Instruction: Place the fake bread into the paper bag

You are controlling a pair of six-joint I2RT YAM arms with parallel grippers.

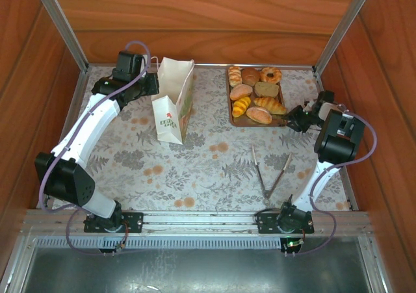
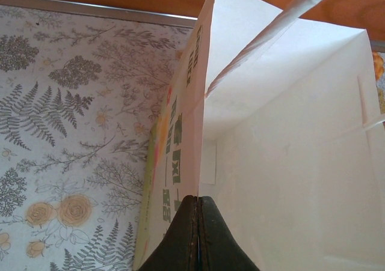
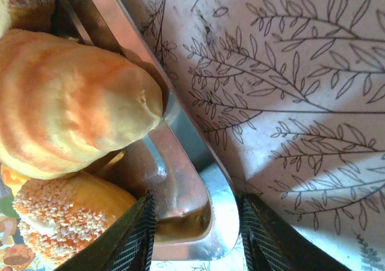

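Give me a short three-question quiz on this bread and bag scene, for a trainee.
1. True or false: the bread lies loose on the tablecloth.
2. The left claw is shut on: A the bag's edge; B the tongs; C nothing.
3. What sits between the right claw's fingers?

Key: 1 false, it lies on the tray. 2 A. 3 the tray's corner.
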